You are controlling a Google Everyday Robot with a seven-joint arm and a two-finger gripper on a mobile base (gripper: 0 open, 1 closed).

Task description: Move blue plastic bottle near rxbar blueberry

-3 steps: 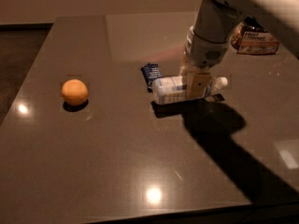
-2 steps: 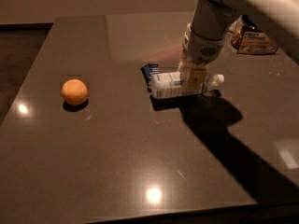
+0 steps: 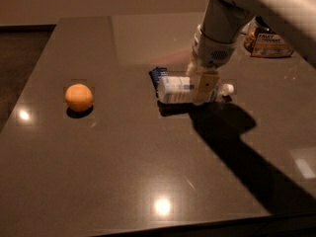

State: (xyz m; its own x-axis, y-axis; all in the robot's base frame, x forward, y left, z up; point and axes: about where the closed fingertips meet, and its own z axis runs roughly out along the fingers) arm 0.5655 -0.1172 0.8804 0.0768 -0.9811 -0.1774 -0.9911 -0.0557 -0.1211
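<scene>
- The hand [image 3: 203, 84], low over the desk [image 3: 148, 172], is open over the blue plastic bottle [image 3: 175, 89], which lies on its side.
- The bottle's base is just beside the rxbar blueberry [image 3: 157, 74].
- An orange [image 3: 79, 97] sits well apart.

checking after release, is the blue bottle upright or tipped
Lying on its side: the blue plastic bottle stretches horizontally, cap pointing sideways, gripper across its middle.

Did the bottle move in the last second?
Yes. The bottle, with the end effector down over it, has shifted slightly left in the view, toward the snack bar and the orange, which both stayed put.
</scene>
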